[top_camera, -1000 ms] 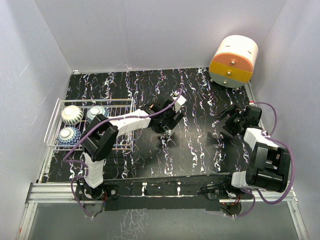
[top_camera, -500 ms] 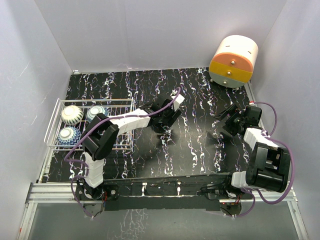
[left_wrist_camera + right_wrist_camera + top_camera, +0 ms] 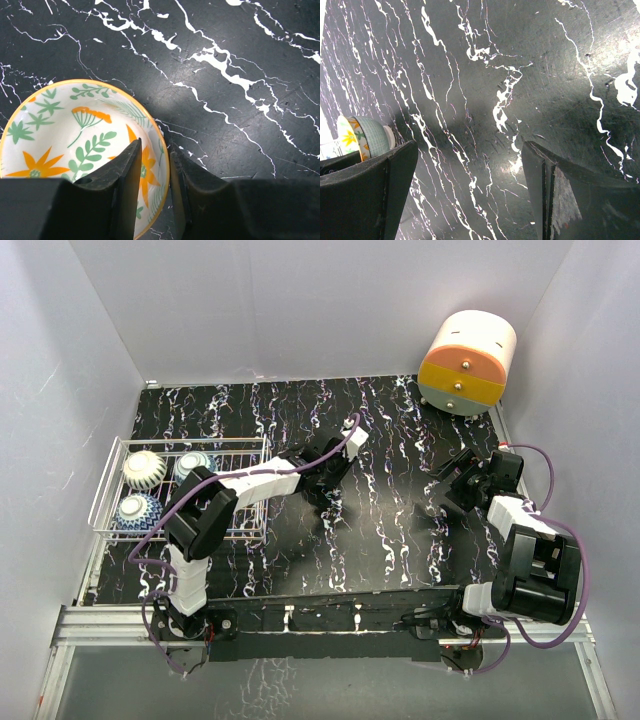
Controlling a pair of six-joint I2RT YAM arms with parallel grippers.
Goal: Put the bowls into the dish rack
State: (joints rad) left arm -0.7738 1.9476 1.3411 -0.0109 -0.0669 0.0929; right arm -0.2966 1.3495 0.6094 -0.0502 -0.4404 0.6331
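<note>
Your left gripper (image 3: 154,148) has narrowed from wide open and now straddles the rim of the round yellow-floral ceramic bowl (image 3: 65,127); it must finish closing before lifting can begin.

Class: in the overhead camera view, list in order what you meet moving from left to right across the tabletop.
dish rack → left gripper → right gripper. The drawer unit spans the same stretch as the right gripper, so it is left out.

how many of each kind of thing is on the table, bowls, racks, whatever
bowls: 4 (ribbed white bowl, teal bowl, blue bowl, yellow-floral bowl)
dish rack: 1
drawer unit: 1
total: 6
</note>
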